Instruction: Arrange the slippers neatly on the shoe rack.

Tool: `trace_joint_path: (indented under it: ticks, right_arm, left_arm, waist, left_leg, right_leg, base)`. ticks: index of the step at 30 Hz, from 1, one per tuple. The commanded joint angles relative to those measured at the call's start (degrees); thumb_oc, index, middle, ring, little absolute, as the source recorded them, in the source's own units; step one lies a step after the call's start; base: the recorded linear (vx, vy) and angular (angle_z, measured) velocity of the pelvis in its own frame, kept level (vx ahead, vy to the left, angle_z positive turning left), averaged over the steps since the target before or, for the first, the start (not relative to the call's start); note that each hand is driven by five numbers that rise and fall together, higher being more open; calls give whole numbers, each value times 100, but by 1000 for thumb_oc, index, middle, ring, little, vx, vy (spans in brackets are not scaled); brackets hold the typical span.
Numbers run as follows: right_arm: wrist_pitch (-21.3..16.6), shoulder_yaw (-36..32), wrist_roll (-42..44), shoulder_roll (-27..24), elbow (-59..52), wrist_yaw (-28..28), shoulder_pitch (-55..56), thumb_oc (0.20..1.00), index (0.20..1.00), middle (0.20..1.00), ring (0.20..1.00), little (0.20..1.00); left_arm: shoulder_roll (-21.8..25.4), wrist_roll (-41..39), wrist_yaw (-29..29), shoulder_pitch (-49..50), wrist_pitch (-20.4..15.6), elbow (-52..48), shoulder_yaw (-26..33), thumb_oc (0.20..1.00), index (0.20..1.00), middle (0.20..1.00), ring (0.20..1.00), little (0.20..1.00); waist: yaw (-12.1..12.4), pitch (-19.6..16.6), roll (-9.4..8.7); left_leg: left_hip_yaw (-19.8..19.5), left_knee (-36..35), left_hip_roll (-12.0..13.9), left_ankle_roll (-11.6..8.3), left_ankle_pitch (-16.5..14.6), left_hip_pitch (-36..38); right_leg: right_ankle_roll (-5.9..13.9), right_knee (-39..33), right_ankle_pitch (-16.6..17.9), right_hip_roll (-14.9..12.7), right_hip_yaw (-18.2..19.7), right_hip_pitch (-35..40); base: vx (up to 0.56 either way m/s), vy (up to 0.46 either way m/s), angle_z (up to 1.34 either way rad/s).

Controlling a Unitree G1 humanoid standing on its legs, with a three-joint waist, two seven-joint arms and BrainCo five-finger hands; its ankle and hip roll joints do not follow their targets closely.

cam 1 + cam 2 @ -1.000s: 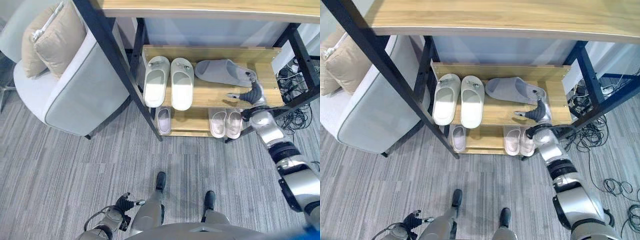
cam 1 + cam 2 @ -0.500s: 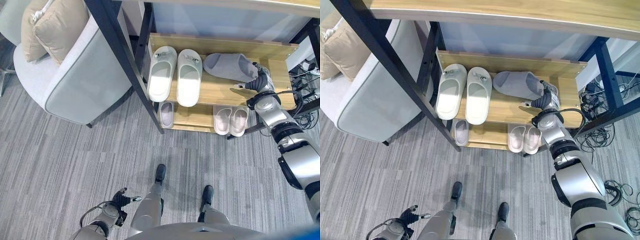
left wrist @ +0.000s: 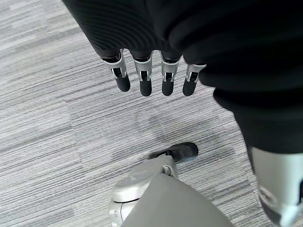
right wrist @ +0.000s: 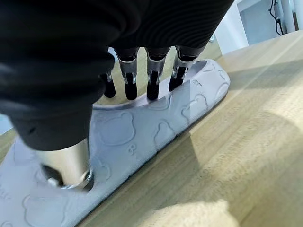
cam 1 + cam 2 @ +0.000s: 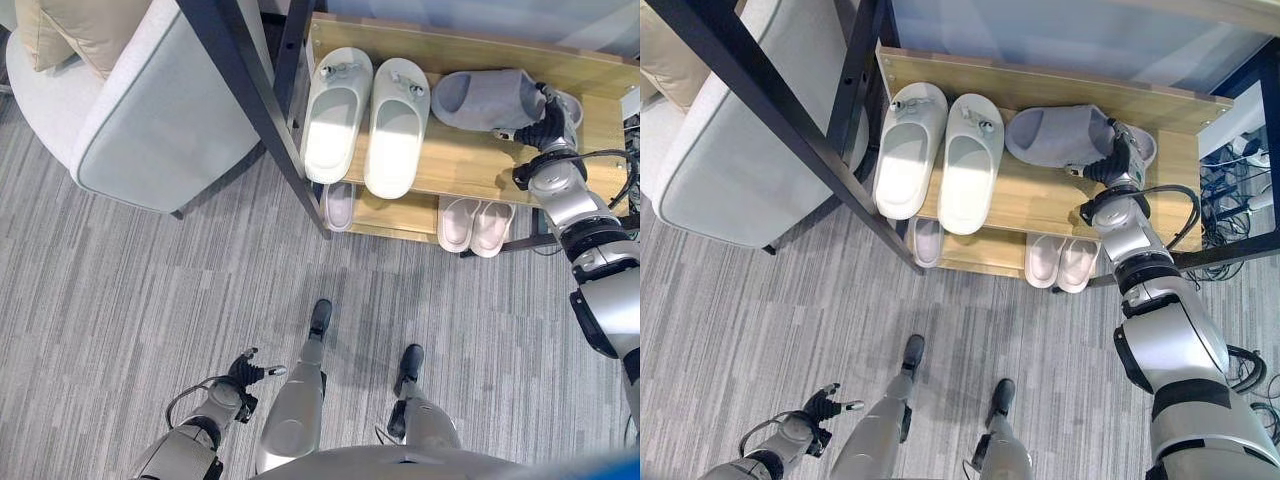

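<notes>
The right hand (image 5: pixel 1118 158) grips the heel end of the grey slipper (image 5: pixel 1060 136), fingers over its edge and thumb on the patterned sole. The slipper lies crosswise on the shoe rack's (image 5: pixel 1040 200) upper shelf, right of the white slippers (image 5: pixel 940 150). The left hand (image 3: pixel 151 80) hangs over the carpet (image 5: pixel 120 300), fingers loose and holding nothing.

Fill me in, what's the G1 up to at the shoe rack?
The right hand is gripping the heel end of a grey slipper lying sideways on the top shelf of the shoe rack, next to a neat white pair. A light pink pair sits on the shelf below. The left hand hangs open over the carpet.
</notes>
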Motion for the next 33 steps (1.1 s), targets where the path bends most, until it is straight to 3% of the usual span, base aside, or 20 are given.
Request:
trace_joint_path:
  ticks: [1,10,17,24,33]
  right_arm:
    - [-301,182,48,-24,-225,-11,-93,200,200,200,200,200]
    - [-206,-61,-339,-17,-627,-112,525,200,200,200,200,200]
    - [-197,-765,-496,151,-1455,-247,1681,200,200,200,200,200]
    - [-595,-1718,-434,714,-3399,7,3829,200,200,200,200,200]
    - [-869,-1954,-442,1234,-4365,161,4772,200,200,200,200,200]
  left_arm:
    - [108,-120,111,-41,3,329,-67,1000,1000,1000,1000,1000]
    - [16,-29,151,-89,74,376,55,1000,1000,1000,1000,1000]
    - [-95,180,117,11,174,414,194,1000,1000,1000,1000,1000]
    - [-220,700,-46,527,317,486,515,1000,1000,1000,1000,1000]
    - [-330,962,-64,809,353,545,709,1000,1000,1000,1000,1000]
  waist:
    - [58,-127,-188]
    - [-79,-142,-168]
    - [-243,-377,-143]
    - [-436,-854,-122]
    - [-552,-1231,-12]
  left_leg:
    - [427,49,159,-304,-593,56]
    - [503,49,226,-281,-660,246]
    - [613,49,242,-219,-794,555]
    - [770,49,264,-147,-1052,1236]
    - [906,49,314,-149,-1120,1649]
  right_leg:
    - [281,60,333,-427,275,-79]
    - [264,131,257,-418,353,-23]
    - [252,153,170,-432,410,190]
    - [252,79,-35,-416,399,816]
    - [217,40,-120,-361,424,1170]
  base:
    - [0,0,0]
    - [0,0,0]
    - [12,-14,-6]
    - [55,-17,-9]
    - [1,-19,-8]
